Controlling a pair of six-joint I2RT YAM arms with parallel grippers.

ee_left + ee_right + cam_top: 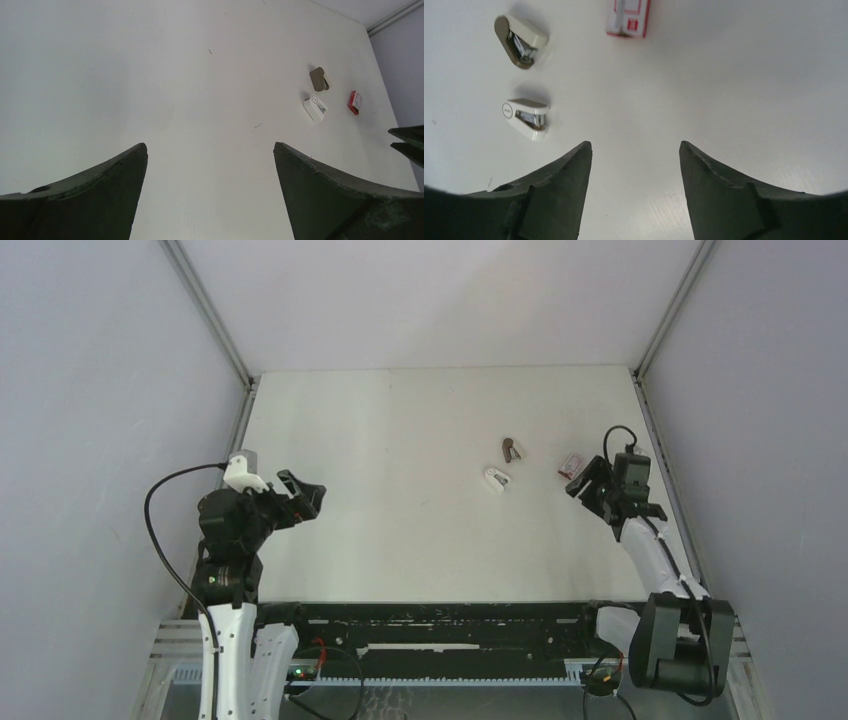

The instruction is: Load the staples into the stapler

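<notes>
**Q:** Where is the stapler?
**A:** The white stapler [497, 480] lies on the bench [380, 440], right of centre. A brown-backed piece [511, 449] sits just behind it, and a red-and-white box [572, 464] lies further right.
**Q:** And the fingers?
**A:** The left fingers [115, 180] are spread wide and empty, well apart from the stapler. The right fingers [559, 180] are parted, hold nothing, and sit near the box.

White bench [400, 540], small white stapler [497, 479] right of centre, grey-brown stapler-like piece [512, 450] just beyond it, red-and-white box [572, 464] near the right edge, all apart.
</notes>
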